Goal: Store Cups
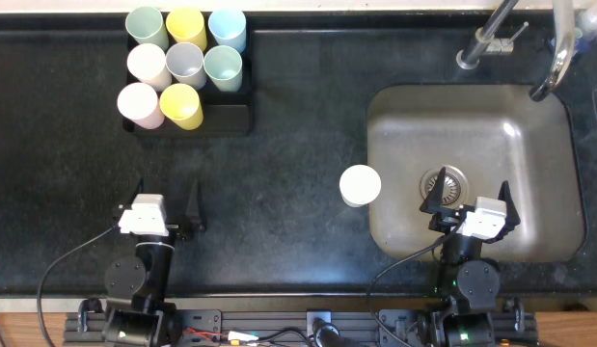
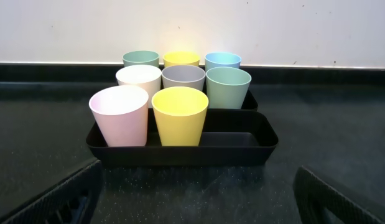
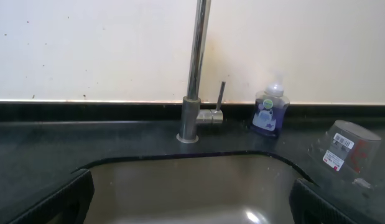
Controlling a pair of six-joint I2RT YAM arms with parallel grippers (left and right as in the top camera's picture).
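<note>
Evidently one cup remains to store: the white cup stands on the table beside the sink, well apart from the tray. The left hand and right hand both gape wide, empty — next, probably the nearer right hand should grasp it.

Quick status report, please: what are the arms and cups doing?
Left tool open, empty, facing the tray. Right tool open, empty, over the sink. Eight cups in tray; white cup loose on counter beside sink. Nothing stands between cup and tray.
</note>
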